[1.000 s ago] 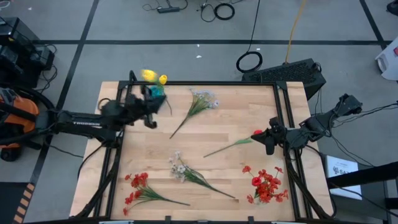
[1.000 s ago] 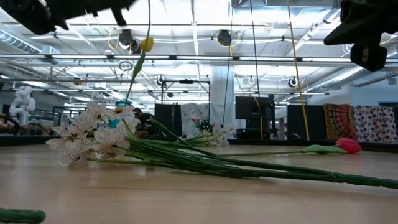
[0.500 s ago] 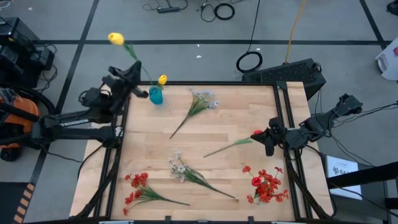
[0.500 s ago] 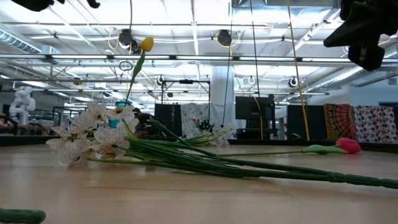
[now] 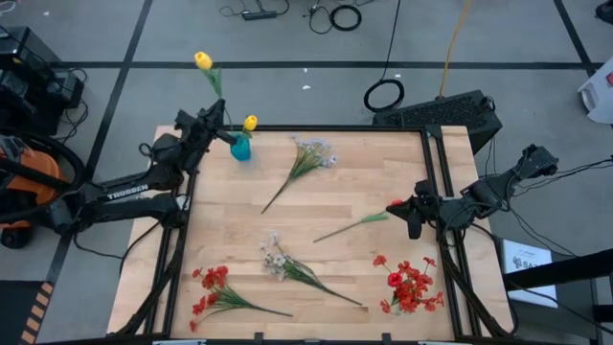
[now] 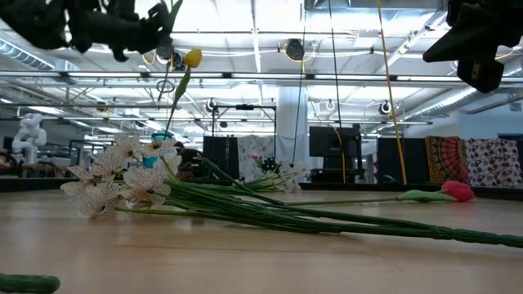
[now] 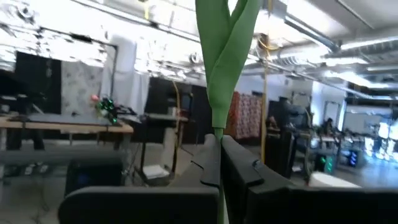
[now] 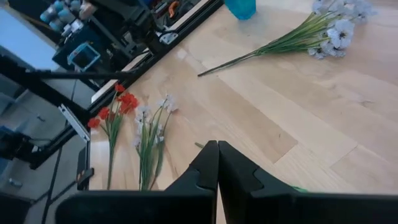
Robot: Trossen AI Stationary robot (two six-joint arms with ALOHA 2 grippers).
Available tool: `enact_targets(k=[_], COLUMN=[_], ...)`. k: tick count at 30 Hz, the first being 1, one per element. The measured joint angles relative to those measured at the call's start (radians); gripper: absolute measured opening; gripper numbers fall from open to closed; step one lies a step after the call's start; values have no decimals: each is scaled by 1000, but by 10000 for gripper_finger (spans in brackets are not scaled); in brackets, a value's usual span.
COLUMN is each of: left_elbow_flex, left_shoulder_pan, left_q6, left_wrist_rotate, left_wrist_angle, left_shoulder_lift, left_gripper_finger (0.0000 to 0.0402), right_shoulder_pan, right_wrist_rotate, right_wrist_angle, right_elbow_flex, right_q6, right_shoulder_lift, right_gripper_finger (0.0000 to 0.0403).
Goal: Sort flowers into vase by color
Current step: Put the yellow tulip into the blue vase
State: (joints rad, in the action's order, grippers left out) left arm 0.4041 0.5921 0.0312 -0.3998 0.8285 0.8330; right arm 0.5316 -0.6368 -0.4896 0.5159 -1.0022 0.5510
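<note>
My left gripper (image 5: pixel 222 132) is raised over the table's far left corner, beside the teal vase (image 5: pixel 239 149), and is shut on a yellow tulip (image 5: pixel 203 61). That vase holds another yellow tulip (image 5: pixel 250 123), which also shows in the low view (image 6: pixel 192 57). My right gripper (image 5: pixel 415 215) is shut near the table's right edge, next to a red tulip (image 5: pixel 396 204) lying on the wood. Two white sprigs (image 5: pixel 308 158) (image 5: pixel 285 263) and two red sprays (image 5: pixel 213 289) (image 5: pixel 412 286) lie flat on the table. My left gripper pinches the yellow tulip's green stem (image 7: pixel 217 133) between its two fingers, just below the long leaves (image 7: pixel 227 56). The tulip is lifted clear. Its stem rises from the fingers, and its head (image 5: pixel 203 61) leans out past the table's far edge. The stem below the fingers is hidden.
A black frame rail (image 5: pixel 335 127) runs around the wooden table top. Bare wood (image 5: pixel 374 172) lies between the flowers in the middle and far right. Cables and a black case (image 5: pixel 441 113) sit on the floor beyond the far edge.
My left gripper, still shut on the yellow tulip, moved away from beside the vase and swung out past the table's far left corner. It then came back toward the vase. The tulip stayed clear of the table and now stands more upright.
</note>
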Motion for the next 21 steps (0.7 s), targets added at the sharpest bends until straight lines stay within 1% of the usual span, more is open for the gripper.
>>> enact_targets(k=[3,8,13,21], left_elbow_flex=[-67,-131,-143,-144], left_shoulder_pan=[39,86,122,176], left_q6=[-42,-102,-97,-104], left_wrist_rotate=[8,73,86,161], left_wrist_angle=[50,95,192,300], left_shoulder_lift=[2,21,67,193], left_gripper_finger=[0,0,0,0], right_shoulder_pan=[0,0,-1,-1], right_wrist_rotate=[-18,-71,-99,-109], right_wrist_angle=[1,12,21,23], right_elbow_flex=[0,0,0,0], right_q6=[-32,-72,-86,-86], right_shoulder_lift=[0,0,0,0], right_gripper_finger=[0,0,0,0])
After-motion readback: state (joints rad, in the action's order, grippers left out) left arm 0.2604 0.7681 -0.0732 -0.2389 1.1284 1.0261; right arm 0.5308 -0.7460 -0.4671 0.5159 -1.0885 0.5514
